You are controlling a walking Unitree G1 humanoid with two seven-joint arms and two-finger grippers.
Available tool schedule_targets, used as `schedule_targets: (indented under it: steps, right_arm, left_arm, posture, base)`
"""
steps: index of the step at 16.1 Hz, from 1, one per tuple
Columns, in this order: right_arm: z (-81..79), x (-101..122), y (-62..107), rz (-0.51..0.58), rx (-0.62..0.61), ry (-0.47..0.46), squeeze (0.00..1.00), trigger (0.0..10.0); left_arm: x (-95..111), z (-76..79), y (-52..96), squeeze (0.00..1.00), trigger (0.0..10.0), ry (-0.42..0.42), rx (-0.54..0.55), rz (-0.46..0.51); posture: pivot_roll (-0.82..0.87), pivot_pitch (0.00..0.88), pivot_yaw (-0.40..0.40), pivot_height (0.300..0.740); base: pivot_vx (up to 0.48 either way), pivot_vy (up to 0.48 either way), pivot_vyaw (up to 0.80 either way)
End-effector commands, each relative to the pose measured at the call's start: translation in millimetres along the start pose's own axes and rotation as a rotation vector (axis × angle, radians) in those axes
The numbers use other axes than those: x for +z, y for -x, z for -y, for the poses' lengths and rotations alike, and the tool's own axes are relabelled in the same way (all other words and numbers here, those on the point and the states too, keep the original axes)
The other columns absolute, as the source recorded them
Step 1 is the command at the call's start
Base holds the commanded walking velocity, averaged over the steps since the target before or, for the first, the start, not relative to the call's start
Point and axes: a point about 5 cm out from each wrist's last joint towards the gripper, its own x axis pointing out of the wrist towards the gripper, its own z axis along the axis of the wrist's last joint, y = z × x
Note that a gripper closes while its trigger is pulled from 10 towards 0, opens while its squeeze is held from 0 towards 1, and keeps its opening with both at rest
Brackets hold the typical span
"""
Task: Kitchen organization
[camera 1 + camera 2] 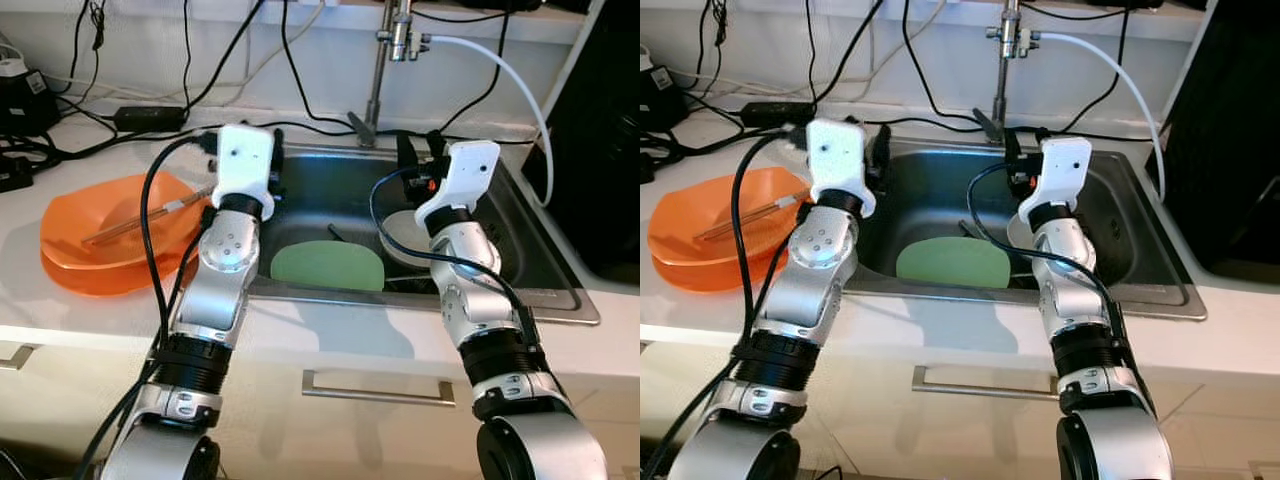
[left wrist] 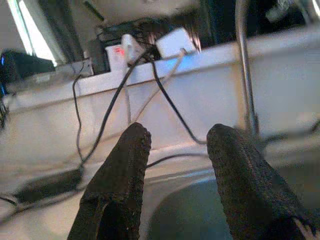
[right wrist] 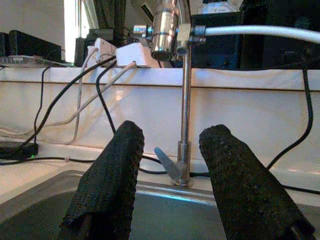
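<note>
1. Over the steel sink [image 1: 545,262], at about 10 o'clock of the basin: left hand [image 2: 175,145], fingers [image 2: 125,165] spread well apart, empty, touching nothing.
2. Over the basin at about 2 o'clock: right hand [image 3: 167,150], fingers [image 3: 232,170] likewise held wide apart, gripping nothing, clear of every object.
3. Beyond the right hand at 12 o'clock: tap [image 3: 185,100] with an upright chrome pipe, a small lever at its foot, a white hose [image 1: 520,85] curving off toward 3 o'clock.
4. On the sink floor near 6 o'clock: green plate [image 1: 327,267], lying flat, well below both hands.
5. Just beside the green plate at 3 o'clock: pale plate [image 1: 405,238], partly hidden by the right forearm; touching or merely close to the green one cannot be told.
6. On the white tabletop [image 1: 60,320] at 9 o'clock of the sink: orange bowl [image 1: 100,245], stacked on a second orange piece, a pair of chopsticks [image 1: 140,222] lying across the inside, tips toward the left arm.
7. Along the back of the tabletop at 11 o'clock: black cables [image 1: 130,125] trailing over the surface and up the wall, with a dark power adapter among them.
</note>
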Motion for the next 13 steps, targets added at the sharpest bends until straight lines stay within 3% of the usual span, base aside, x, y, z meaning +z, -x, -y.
schedule_targets:
  steps: [1, 2, 3, 4, 5, 7, 13]
  right_arm:
    - [3.3, 3.3, -1.7, 0.010, -0.010, -0.002, 0.00, 10.0]
    - [3.2, 3.5, -1.9, 0.010, -0.010, -0.002, 0.00, 10.0]
    - [3.0, 3.5, -1.8, 0.011, -0.009, -0.001, 0.00, 10.0]
    - [2.7, 3.1, -1.7, 0.010, -0.009, -0.003, 0.00, 10.0]
    - [1.4, 1.7, -1.5, 0.006, -0.007, -0.006, 0.00, 10.0]
    - [-0.2, 0.8, -1.5, 0.003, -0.005, -0.009, 0.00, 10.0]
    - [1.9, 1.2, -1.5, 0.000, -0.006, -0.009, 0.00, 10.0]
  left_arm:
    - [8.3, -2.2, -3.9, 0.00, 10.0, -0.072, 0.000, -0.006]
    - [9.1, -3.0, -6.9, 0.00, 10.0, -0.232, -0.082, -0.043]
    - [14.7, -2.8, -7.7, 0.00, 10.0, -0.365, -0.136, -0.020]
    - [20.0, -3.7, -4.8, 0.00, 10.0, -0.591, -0.237, -0.044]
    - [17.8, -6.1, 0.4, 0.00, 10.0, -0.671, -0.294, -0.110]
    - [13.4, -9.8, 4.4, 0.00, 10.0, -0.721, -0.294, -0.164]
    - [-28.4, -30.0, 9.8, 0.00, 10.0, -0.773, -0.222, -0.338]
  posture:
    - [0.08, 0.000, -0.006, 0.740]
    - [0.08, 0.000, -0.005, 0.740]
    - [0.08, 0.000, -0.005, 0.740]
    - [0.08, 0.000, -0.004, 0.740]
    - [0.09, 0.000, -0.002, 0.740]
    - [0.09, 0.000, -0.003, 0.740]
    - [0.08, 0.000, -0.011, 0.740]
  base:
    - [0.000, 0.000, 0.00]
    - [0.000, 0.000, 0.00]
    - [0.000, 0.000, 0.00]
    - [0.000, 0.000, 0.00]
    - [0.000, 0.000, 0.00]
    - [0.000, 0.000, 0.00]
    - [0.000, 0.000, 0.00]
